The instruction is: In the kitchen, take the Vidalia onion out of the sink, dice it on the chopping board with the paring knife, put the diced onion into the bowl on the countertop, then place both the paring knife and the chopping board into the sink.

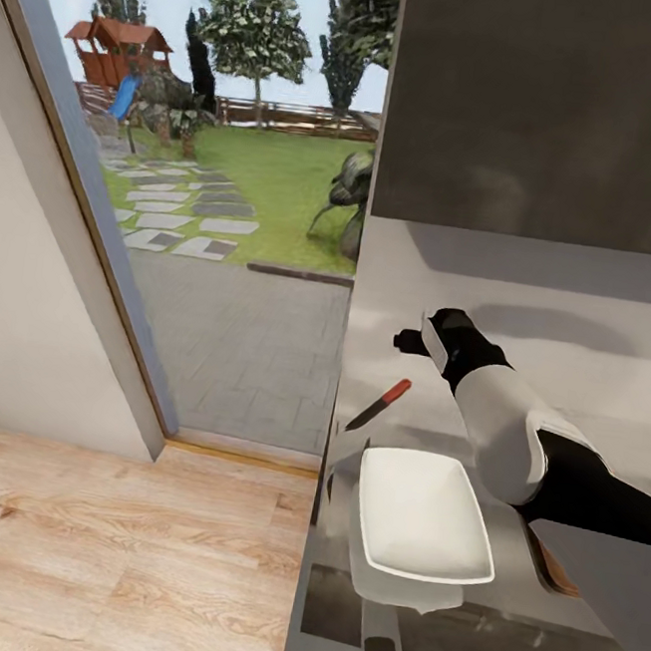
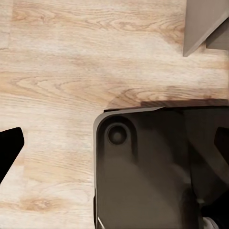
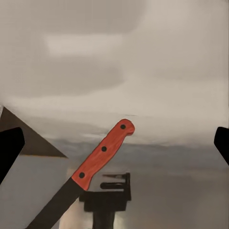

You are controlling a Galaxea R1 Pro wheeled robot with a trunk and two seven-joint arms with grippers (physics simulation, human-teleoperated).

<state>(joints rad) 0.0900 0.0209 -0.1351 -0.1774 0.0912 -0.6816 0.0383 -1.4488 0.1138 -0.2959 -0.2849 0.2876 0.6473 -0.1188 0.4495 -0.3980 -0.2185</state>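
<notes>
Nearest the robot in the head view, the shallow white bowl (image 1: 426, 517), squarish with rounded corners and a flared rim, sits on the glossy grey countertop (image 1: 607, 315). A brown sliver at the arm's edge may be the chopping board (image 1: 552, 570), mostly hidden. Just beyond the bowl lies the paring knife (image 1: 379, 403), flat, red riveted handle (image 3: 103, 149) and dark narrow blade (image 3: 55, 202). The right gripper (image 1: 409, 341) hangs above the counter beyond the knife; its black fingertips (image 3: 10, 148) stand wide apart, the handle between and ahead of them, untouched. The left gripper's fingers (image 2: 9, 149) are likewise spread, over pale wood-grain floor (image 2: 52, 71).
</notes>
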